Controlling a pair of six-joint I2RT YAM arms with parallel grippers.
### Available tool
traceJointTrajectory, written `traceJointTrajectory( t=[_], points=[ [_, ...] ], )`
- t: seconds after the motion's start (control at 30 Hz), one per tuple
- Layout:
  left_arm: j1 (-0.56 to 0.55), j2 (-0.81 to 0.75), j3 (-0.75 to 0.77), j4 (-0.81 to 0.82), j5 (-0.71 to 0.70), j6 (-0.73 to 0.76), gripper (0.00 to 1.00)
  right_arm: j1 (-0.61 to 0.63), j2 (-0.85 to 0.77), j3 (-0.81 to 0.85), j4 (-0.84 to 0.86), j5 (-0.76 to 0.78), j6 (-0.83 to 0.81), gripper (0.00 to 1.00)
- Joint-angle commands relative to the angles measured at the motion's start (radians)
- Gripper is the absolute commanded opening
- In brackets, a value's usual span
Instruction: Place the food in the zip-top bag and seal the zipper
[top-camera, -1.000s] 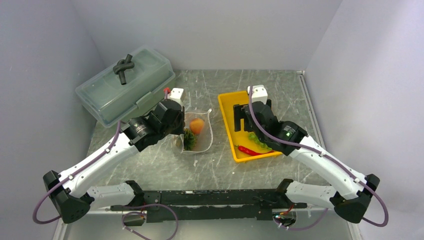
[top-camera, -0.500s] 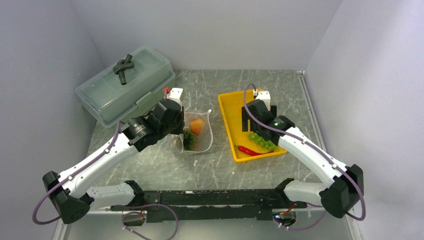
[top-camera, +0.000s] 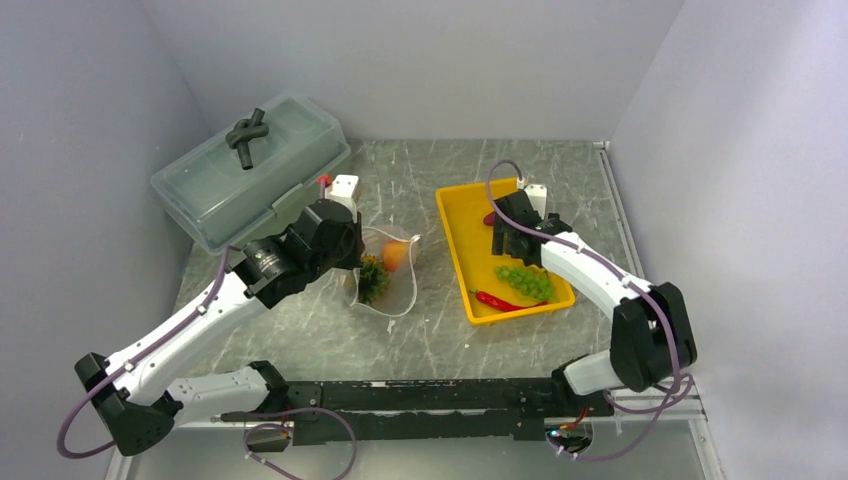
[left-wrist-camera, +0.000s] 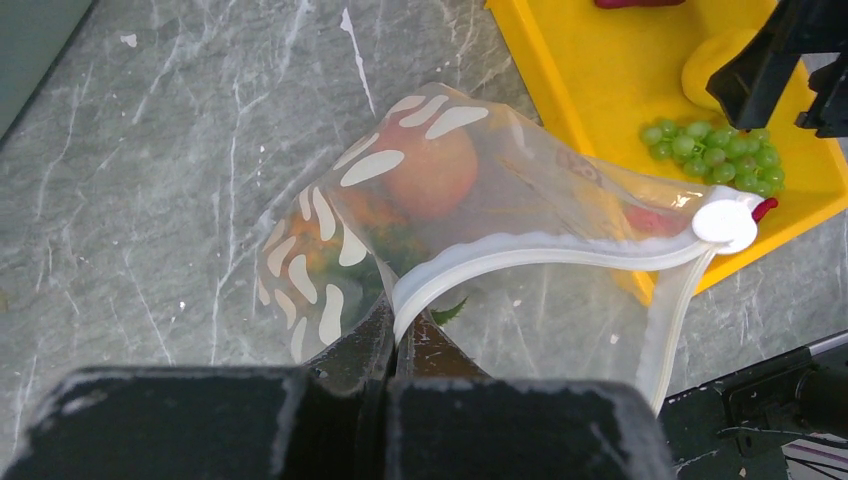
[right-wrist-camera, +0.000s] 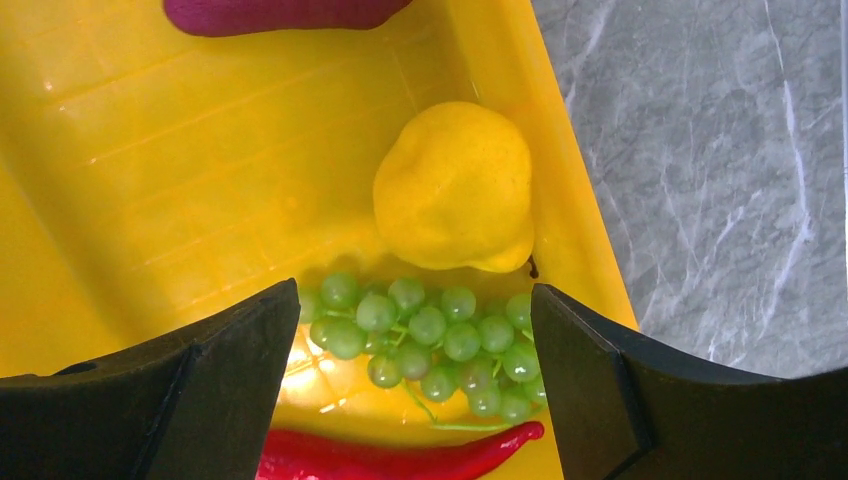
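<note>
Now, left fingers (left-wrist-camera: 352, 362) pinching zipper (left-wrist-camera: 520, 250), right fingers (right-wrist-camera: 200, 400) wide above grapes (right-wrist-camera: 430, 340)

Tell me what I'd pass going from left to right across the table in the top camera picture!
Lidded box → zip-top bag → yellow tray. The grippers overlap these, so they are left out.

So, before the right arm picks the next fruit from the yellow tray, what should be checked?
1. Left end effector shut on the zipper of the bag: ok.
2. Bag mouth open wide enough: cannot tell.
3. Right end effector open above the tray: ok.
4. Grapes, yellow fruit, chili and purple piece lie in the tray: ok.
5. Peach inside the bag: ok.
</note>
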Motion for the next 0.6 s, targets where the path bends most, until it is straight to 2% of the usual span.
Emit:
traceJointTrajectory(
  t=[0.0, 0.57],
  points=[
    [0.006, -0.037, 0.002, 0.02, -0.021, 0.011, 0.0, -0.031, 0.041, 0.019, 0.074, 0.003, 0.013, 0.89],
    [0.01, -0.022, 0.004, 0.026, -0.01, 0.011, 0.0, -0.113, 0.166, 0.025, 0.134, -0.034, 0.027, 0.93]
  ],
)
